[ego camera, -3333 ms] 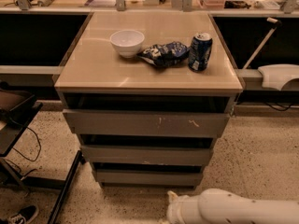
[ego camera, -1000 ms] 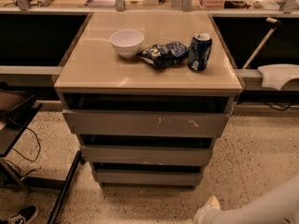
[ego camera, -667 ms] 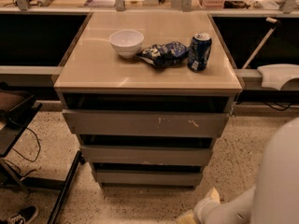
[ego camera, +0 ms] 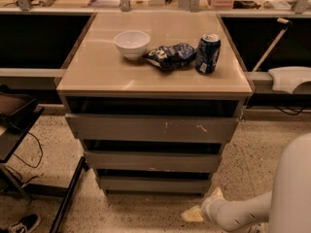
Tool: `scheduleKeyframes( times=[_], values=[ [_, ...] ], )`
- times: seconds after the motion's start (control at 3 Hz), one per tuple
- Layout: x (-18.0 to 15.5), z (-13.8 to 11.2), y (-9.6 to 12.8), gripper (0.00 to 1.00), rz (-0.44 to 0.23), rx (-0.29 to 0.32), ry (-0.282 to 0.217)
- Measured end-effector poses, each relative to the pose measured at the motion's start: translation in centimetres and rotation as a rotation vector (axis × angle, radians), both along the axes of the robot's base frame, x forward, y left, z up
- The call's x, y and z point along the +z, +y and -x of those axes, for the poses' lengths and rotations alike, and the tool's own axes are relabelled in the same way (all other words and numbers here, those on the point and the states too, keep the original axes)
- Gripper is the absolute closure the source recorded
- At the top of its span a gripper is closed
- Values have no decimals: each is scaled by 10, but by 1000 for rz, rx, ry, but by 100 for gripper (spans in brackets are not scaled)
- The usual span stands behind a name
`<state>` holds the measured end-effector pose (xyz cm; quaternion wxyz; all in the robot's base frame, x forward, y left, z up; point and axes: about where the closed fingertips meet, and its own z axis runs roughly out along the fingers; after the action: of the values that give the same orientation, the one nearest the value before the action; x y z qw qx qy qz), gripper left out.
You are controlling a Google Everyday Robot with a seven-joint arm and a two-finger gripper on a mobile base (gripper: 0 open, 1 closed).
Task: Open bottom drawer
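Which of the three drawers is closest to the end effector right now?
The bottom drawer, the lowest, plain front. The end effector sits near the floor just below its right end; the middle drawer and scratched top drawer lie higher.

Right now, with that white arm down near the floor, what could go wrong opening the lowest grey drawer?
The gripper sits low near the floor, right of the grey bottom drawer and apart from it; the flat front shows no handle, so it might slip off. The middle grey drawer front lies close above and could be caught instead. A jolt might tip the upright blue drink can.
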<state>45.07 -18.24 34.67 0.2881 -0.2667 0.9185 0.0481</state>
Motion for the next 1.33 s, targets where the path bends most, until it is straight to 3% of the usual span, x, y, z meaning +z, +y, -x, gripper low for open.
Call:
scheduleKeyframes(
  times=[0.33, 0.67, 1.0, 1.33],
  values=[
    [3, -15, 2, 0, -8, 57, -9],
    [-20, -7, 41, 0, -132, 80, 48],
    [-51, -5, 81, 0, -300, 124, 66],
    [-67, -4, 80, 0, -357, 108, 71]
  ],
)
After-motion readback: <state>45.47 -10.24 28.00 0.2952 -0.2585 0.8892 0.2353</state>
